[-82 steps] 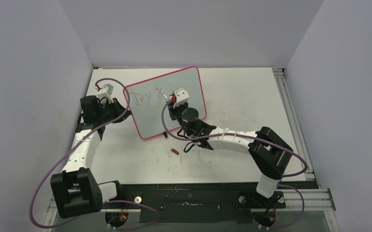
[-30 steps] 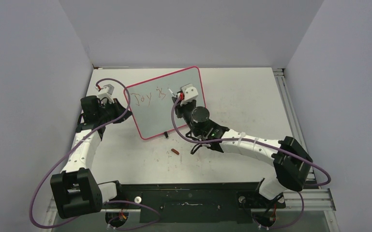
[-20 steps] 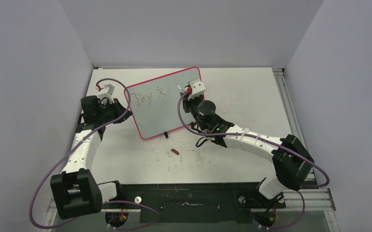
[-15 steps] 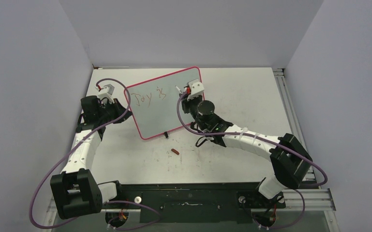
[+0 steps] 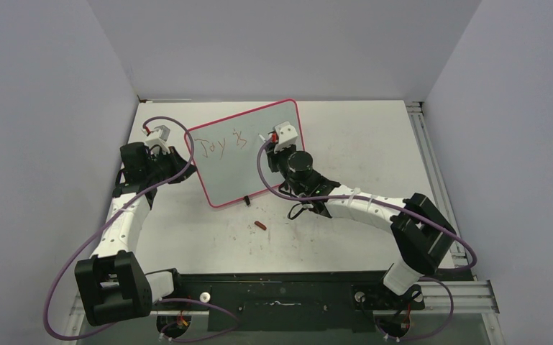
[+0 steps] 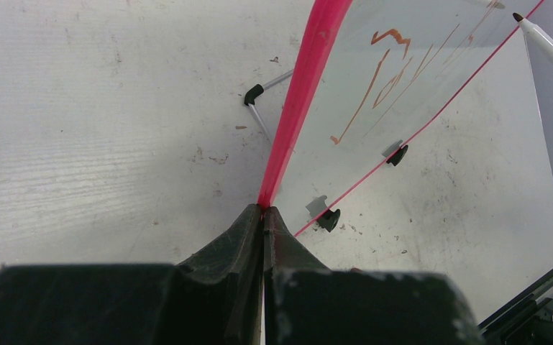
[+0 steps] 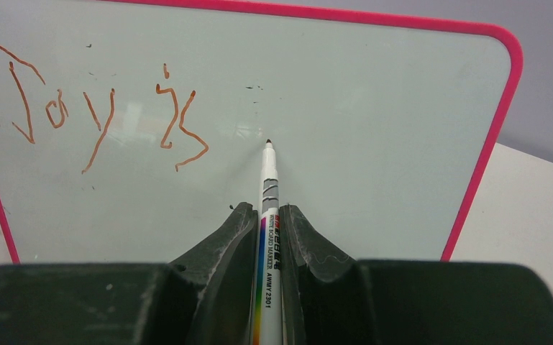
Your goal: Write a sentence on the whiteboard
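The whiteboard (image 5: 239,176), pink-framed, stands tilted on the table. My left gripper (image 5: 189,167) is shut on its left frame edge (image 6: 303,86), jaws pinched at the rim (image 6: 263,210). The sentence (image 5: 219,143) reads "Joy is" in reddish-brown strokes (image 7: 101,108) along the upper part of the board (image 7: 345,144). My right gripper (image 7: 267,213) is shut on a white marker (image 7: 268,185), also seen from above (image 5: 271,143). The marker points at the bare board just right of "is". Whether its tip touches the surface I cannot tell.
A small reddish marker cap (image 5: 260,226) lies on the table in front of the board. Small black feet (image 6: 328,219) and a thin wire stand (image 6: 262,92) prop the board. Grey walls close in the table on three sides; a rail (image 5: 431,165) runs along its right edge.
The word "is" after "Joy" looks much the same. My right gripper slid right along the board with the marker, then came back slightly left. The left gripper and the board have not moved.
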Robot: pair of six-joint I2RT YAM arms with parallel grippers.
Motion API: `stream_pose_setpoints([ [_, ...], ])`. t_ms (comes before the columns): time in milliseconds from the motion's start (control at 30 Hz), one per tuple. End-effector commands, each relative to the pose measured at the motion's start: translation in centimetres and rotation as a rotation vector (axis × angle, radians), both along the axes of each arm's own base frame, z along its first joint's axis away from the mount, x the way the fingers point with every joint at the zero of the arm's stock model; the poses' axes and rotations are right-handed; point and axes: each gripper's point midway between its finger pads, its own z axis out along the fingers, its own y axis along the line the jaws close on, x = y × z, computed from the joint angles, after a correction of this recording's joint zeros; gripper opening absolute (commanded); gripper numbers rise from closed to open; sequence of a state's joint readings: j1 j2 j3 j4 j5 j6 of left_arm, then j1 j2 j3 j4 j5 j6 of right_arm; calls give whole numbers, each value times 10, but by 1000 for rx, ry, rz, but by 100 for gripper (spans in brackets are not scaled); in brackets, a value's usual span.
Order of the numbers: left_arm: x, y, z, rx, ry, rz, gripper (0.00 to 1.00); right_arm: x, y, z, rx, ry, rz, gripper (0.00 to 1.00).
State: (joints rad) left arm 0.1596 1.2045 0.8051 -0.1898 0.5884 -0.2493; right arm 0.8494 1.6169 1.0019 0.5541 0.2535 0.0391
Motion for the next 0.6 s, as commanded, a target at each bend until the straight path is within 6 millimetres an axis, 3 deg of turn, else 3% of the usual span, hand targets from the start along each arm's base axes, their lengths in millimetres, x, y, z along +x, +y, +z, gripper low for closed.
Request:
stream_pose_setpoints([
  [0, 4, -5, 18, 8, -55, -32, 0, 9, 2, 31, 85, -61, -17, 5],
  [567, 4, -6, 19, 3, -58, -35, 0, 12, 9, 22, 65, -52, 3, 5],
])
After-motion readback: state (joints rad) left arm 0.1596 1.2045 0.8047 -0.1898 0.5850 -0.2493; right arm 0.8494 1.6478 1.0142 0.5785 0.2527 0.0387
